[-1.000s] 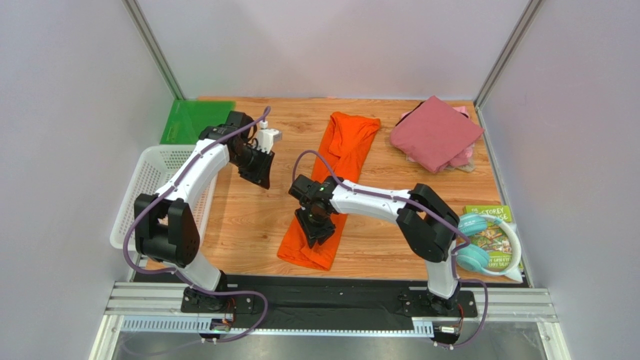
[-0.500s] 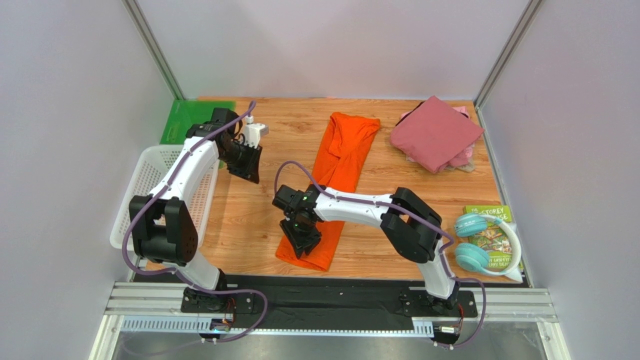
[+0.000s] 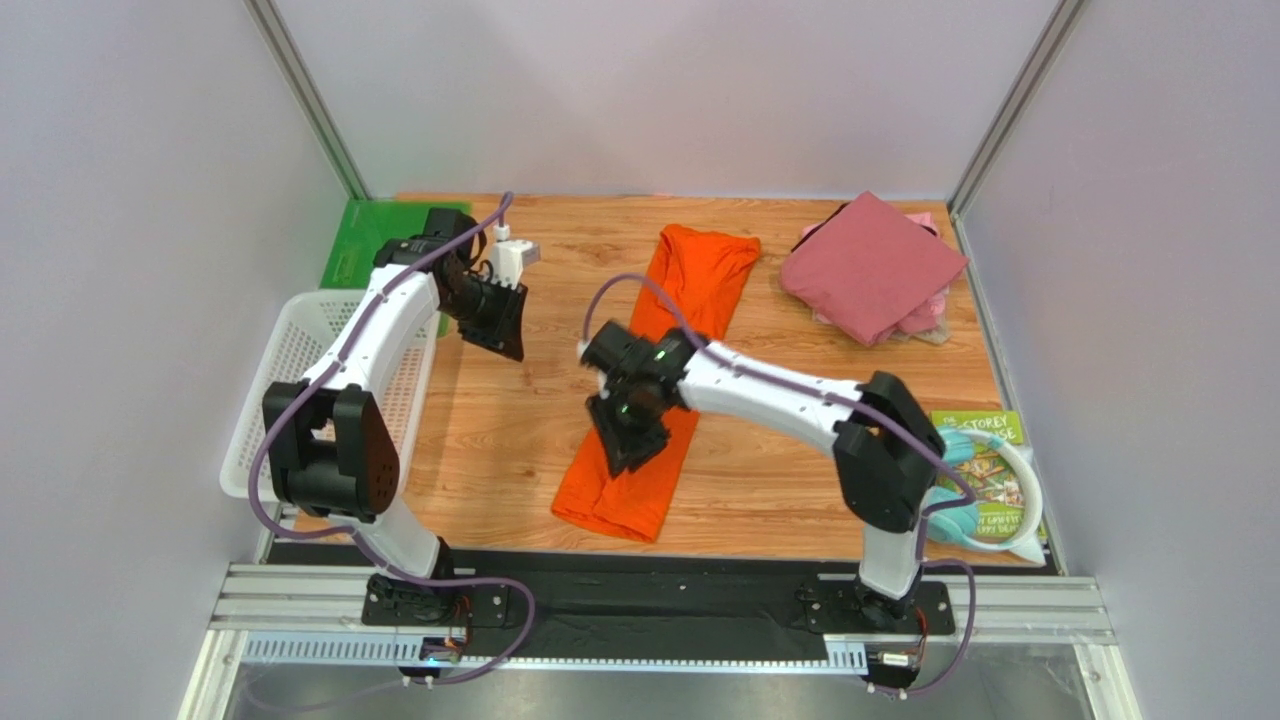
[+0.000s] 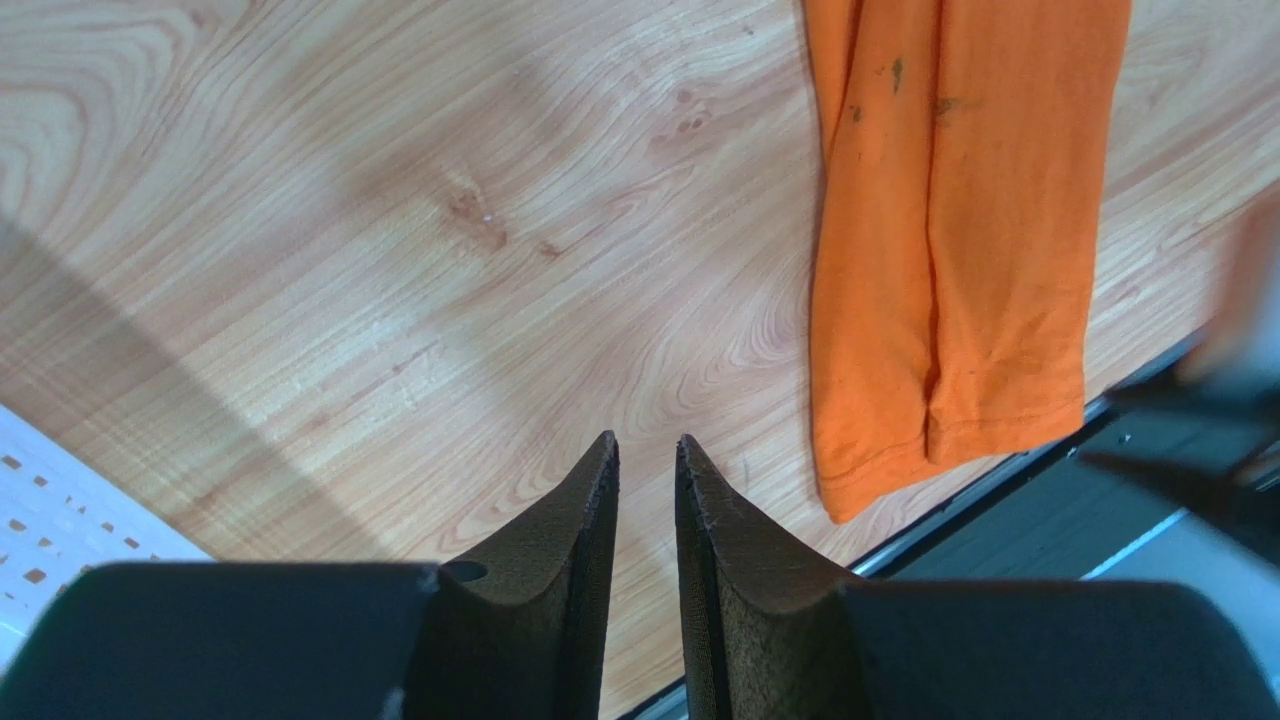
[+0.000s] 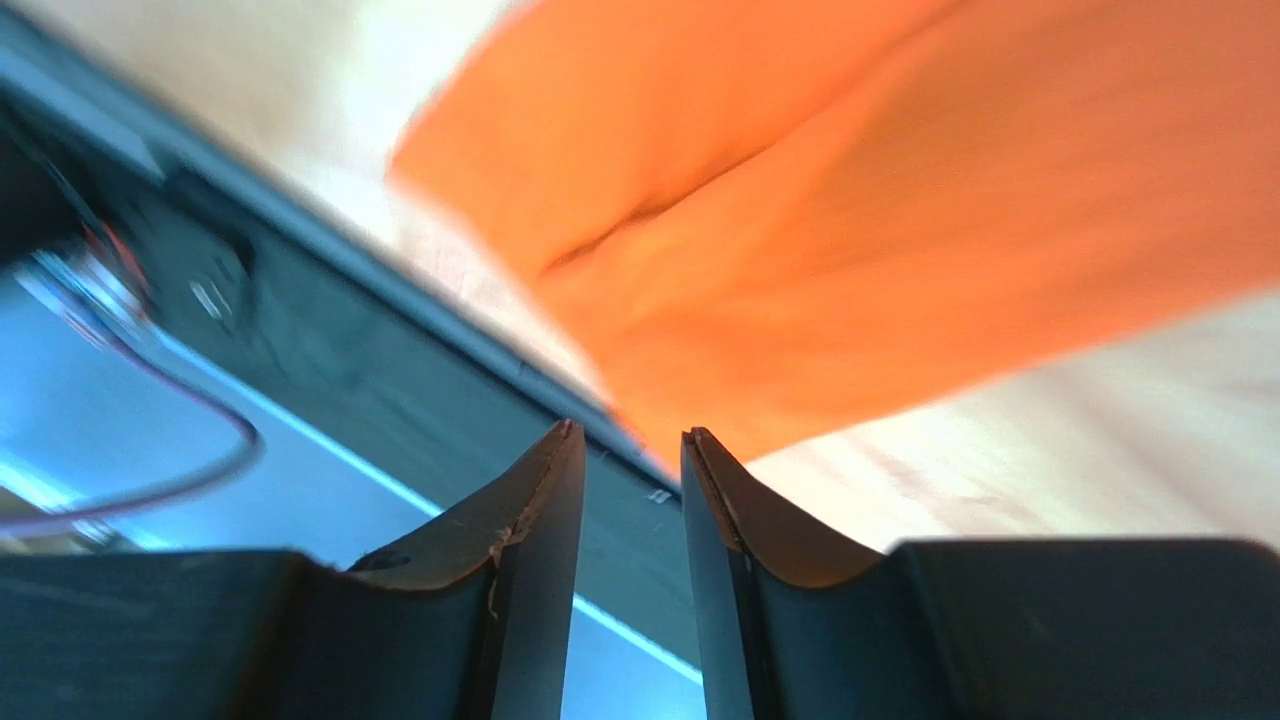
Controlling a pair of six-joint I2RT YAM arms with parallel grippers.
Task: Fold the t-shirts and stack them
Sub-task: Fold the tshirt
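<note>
Retreat: right pincer [image 3: 619, 450], narrowly apart and empty, pulls back from the 6 o'clock end of the orange t-shirt [image 3: 684, 308], still a long strip at tabletop [image 3: 496, 435] centre awaiting its crosswise fold; left pincer [image 3: 496, 333], likewise apart, hangs at 10 o'clock.

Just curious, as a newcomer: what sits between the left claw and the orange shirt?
Nothing but bare wooden tabletop separates the left gripper and the orange t-shirt; the left wrist view shows it clearly.
</note>
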